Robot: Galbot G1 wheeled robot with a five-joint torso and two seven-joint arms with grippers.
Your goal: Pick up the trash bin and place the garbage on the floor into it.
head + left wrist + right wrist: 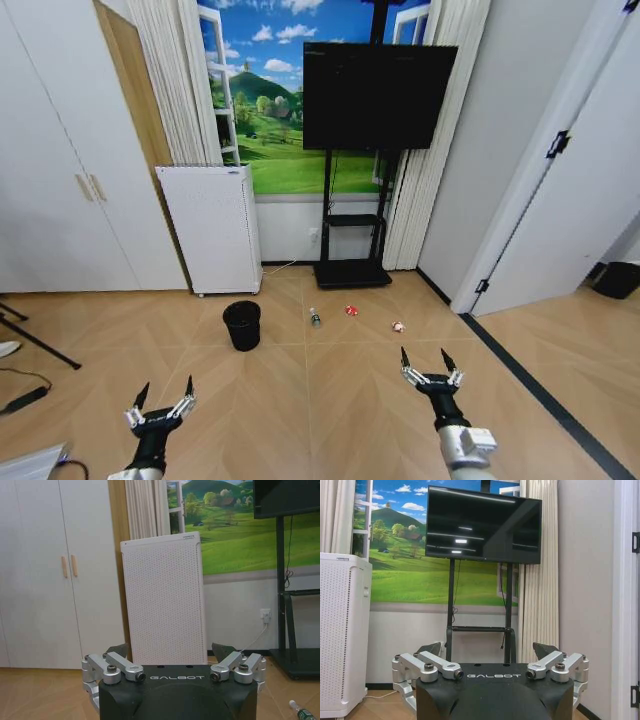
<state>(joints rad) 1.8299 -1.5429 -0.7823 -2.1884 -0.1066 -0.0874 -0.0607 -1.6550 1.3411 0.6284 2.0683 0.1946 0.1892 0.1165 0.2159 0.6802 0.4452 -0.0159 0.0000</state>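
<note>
Nothing has been picked up yet: this looks like the approach stage, with the bin still to be fetched. The left tool (161, 401) and the right tool (431, 365) are both held level, well above the floor (330, 400), each with its fingers spread wide and gripping nothing. The trash bin (242, 325) stands upright well ahead of the left tool and a little toward the right tool's side, just before the white appliance (212, 228). The garbage lies in a loose row ahead of the right tool: a bottle (315, 317) nearest the bin, then a red-and-white packet (351, 310), then a pinkish wrapper (398, 326), each apart from the others. All are out of reach, so in my judgement the next move calls for closing in on the bin and bringing the left tool down to its rim, fingers straddling the mesh wall without tipping it.
</note>
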